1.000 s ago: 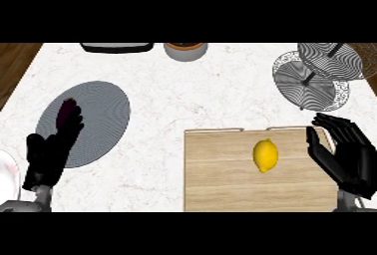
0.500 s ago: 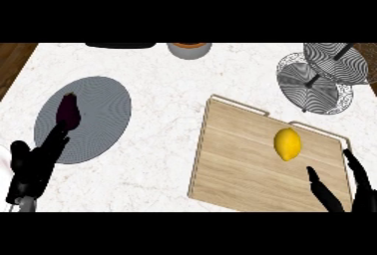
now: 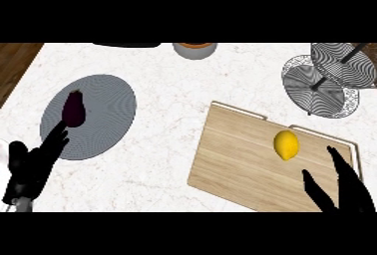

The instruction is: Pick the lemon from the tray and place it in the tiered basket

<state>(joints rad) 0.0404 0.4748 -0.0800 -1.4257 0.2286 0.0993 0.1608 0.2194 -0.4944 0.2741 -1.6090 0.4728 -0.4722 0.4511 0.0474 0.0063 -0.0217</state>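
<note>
The worktop (image 3: 191,84) is white marble with faint grey veining and fills most of the head view; a strip of dark wooden floor (image 3: 13,60) shows past its left edge. A light wooden tray (image 3: 236,164) lies tilted on the right half of the worktop, its notched far edge towards the tiered basket (image 3: 327,79), which stands at the upper right as overlapping wire-mesh tiers on dark rods. A grey round plate (image 3: 103,112) lies on the left half of the worktop and carries a dark purple eggplant (image 3: 73,109) near its left side. At the far edge, a grey pot (image 3: 195,49) with an orange-brown inner rim stands beside a partly cut-off black object (image 3: 129,44).

The lemon (image 3: 286,145) lies on the tray, right of its centre, untouched. The right hand (image 3: 346,191) is over the tray's near right corner, fingers straight and spread, holding nothing, apart from the lemon. The left hand (image 3: 33,167) is at the lower left, fingers extended and overlapping the plate's near rim, empty.
</note>
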